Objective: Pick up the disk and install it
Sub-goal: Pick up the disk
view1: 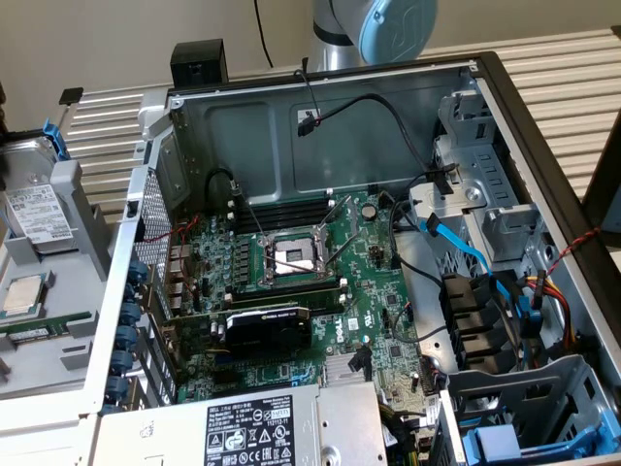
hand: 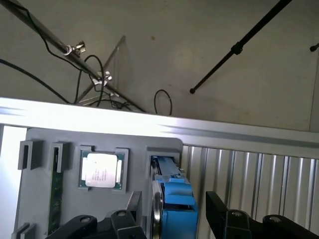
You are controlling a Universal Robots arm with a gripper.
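Note:
The disk (view1: 35,210) is a silver drive with a white label in a blue carrier frame. It stands on edge in a slot of the grey parts holder (view1: 82,209) at the exterior view's left, outside the computer case. In the wrist view the disk (hand: 173,199) appears edge-on, blue frame uppermost. My gripper (hand: 174,222) is open, with one black finger (hand: 124,221) on each side of the disk and a small gap to each. An arm joint (view1: 378,27) rises behind the case.
The holder also carries a square CPU chip (hand: 102,170) and a green memory stick (hand: 56,194). The open case (view1: 320,126) holds the motherboard (view1: 291,262), loose cables and drive bays (view1: 485,320). Another blue carrier (view1: 505,449) sits at its near right corner.

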